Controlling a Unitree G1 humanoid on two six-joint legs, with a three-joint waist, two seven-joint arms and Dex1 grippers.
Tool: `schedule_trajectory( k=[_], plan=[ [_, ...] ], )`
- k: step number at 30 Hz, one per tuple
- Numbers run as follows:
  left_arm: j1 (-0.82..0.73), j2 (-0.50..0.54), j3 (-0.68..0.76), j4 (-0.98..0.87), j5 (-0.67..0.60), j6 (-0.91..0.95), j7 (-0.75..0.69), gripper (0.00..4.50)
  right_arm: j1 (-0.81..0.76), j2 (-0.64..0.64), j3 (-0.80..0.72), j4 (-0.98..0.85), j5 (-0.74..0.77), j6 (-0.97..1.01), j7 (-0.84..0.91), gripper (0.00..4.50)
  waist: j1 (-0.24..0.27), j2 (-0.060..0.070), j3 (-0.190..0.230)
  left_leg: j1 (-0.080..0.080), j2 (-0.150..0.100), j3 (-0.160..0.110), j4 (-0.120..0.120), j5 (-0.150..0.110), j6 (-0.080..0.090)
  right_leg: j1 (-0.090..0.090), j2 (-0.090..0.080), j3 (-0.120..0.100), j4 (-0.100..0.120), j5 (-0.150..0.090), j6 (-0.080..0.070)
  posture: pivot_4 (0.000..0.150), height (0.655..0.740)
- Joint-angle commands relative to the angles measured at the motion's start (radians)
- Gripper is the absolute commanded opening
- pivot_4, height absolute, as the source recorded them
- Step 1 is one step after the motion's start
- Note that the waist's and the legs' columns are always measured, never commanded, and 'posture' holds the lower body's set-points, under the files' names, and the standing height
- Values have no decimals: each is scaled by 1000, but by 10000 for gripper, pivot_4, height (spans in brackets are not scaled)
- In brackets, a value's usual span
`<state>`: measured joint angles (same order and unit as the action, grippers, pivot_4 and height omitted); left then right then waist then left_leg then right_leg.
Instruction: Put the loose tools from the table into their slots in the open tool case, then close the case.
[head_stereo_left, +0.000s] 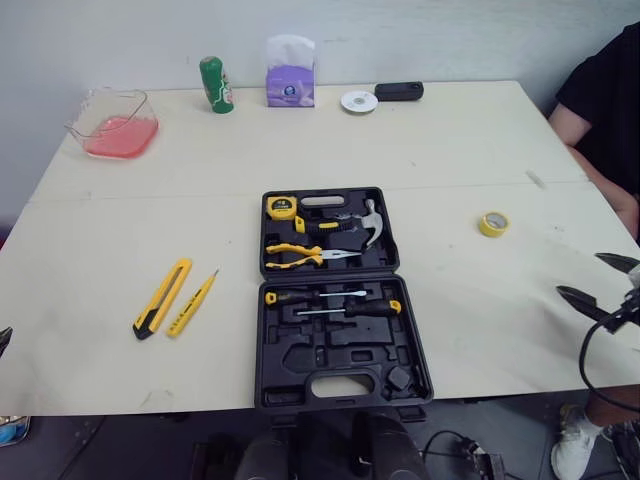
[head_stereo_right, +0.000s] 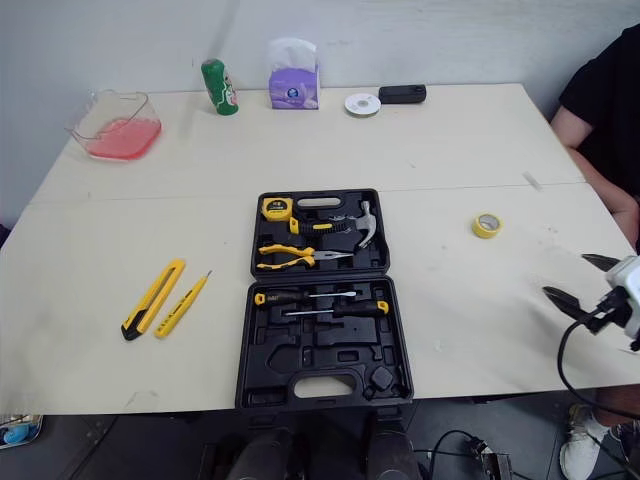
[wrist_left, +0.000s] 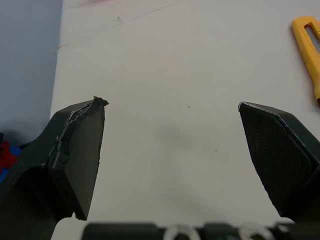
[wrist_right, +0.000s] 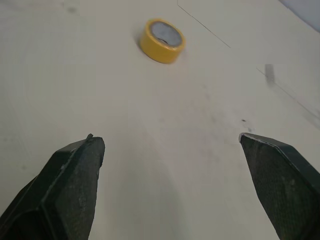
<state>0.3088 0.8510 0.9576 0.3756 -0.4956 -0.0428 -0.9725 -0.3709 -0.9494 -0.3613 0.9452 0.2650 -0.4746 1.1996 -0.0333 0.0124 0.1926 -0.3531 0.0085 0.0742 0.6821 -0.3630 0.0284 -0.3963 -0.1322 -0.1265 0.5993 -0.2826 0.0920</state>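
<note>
The black tool case (head_stereo_left: 335, 345) lies open at the table's middle front. It holds a tape measure (head_stereo_left: 282, 207), a hammer (head_stereo_left: 345, 224), pliers (head_stereo_left: 300, 254) and two screwdrivers (head_stereo_left: 335, 301). Left of the case lie a yellow utility knife (head_stereo_left: 162, 297) and a thin yellow tester screwdriver (head_stereo_left: 192, 303). A yellow tape roll (head_stereo_left: 493, 223) sits to the case's right, and it lies beyond my fingers (wrist_right: 161, 40) in the right wrist view. My right gripper (head_stereo_left: 582, 276) hangs open over the table's right front edge, empty. My left gripper (wrist_left: 171, 104) is open over bare table near the left front edge, with the knife's end (wrist_left: 309, 47) off to its side.
Along the back stand a clear tub of pink liquid (head_stereo_left: 113, 125), a green can (head_stereo_left: 216, 85), a purple tissue pack (head_stereo_left: 290, 75), a white disc (head_stereo_left: 358, 101) and a black device (head_stereo_left: 399, 91). A person in black (head_stereo_left: 605, 100) sits at the right edge.
</note>
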Motion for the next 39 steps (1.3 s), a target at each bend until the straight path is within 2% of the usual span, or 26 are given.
schedule_trajectory(
  k=[1,3,7,12,17,21,26,30,39],
  plan=[
    [-3,29,-18,-87,-29,55,-8,45000,-46,16,7,-123,66,114,38,44715,2,0,0,0,0,0,0,0,0,0,0,0,0,0,0,1500,7400],
    [-3,30,-31,-130,-30,91,-1,45000,-61,37,16,-194,89,186,46,44715,3,0,0,0,0,0,0,0,0,-1,0,1,2,0,0,1500,7400],
    [33,16,-59,-358,-96,290,39,45000,-68,128,16,-475,256,422,39,44715,5,0,0,-1,1,0,0,0,0,-1,0,1,4,0,0,1500,7400],
    [34,14,-70,-579,-123,544,207,45000,-30,172,56,-676,291,453,92,44715,10,0,0,-1,1,0,0,0,0,-1,1,1,3,0,0,1500,7400],
    [52,38,-136,-802,-187,774,272,45000,-23,202,116,-770,290,378,196,44715,8,0,0,-1,1,0,0,0,0,1,1,1,3,0,0,1500,7400],
    [-34,35,-238,-990,-261,1026,471,45000,-18,226,168,-886,333,430,229,44715,10,0,0,0,1,0,0,0,0,0,1,1,4,0,0,1500,7400],
    [-125,-10,-325,-1080,-274,1164,611,45000,-7,235,194,-928,323,431,222,44715,11,0,0,0,0,-1,0,1,-1,0,2,1,5,0,0,1500,7400],
    [-174,-68,-398,-1097,-239,1205,702,45000,3,239,215,-1004,358,496,209,44715,10,0,0,0,0,-1,1,2,-1,0,2,1,5,0,0,1500,7400],
    [-237,-128,-489,-1077,-190,1205,745,45000,57,266,243,-1156,397,555,186,44715,32,-1,0,0,0,0,2,3,-1,0,3,2,5,0,0,1500,7400]
  ],
)
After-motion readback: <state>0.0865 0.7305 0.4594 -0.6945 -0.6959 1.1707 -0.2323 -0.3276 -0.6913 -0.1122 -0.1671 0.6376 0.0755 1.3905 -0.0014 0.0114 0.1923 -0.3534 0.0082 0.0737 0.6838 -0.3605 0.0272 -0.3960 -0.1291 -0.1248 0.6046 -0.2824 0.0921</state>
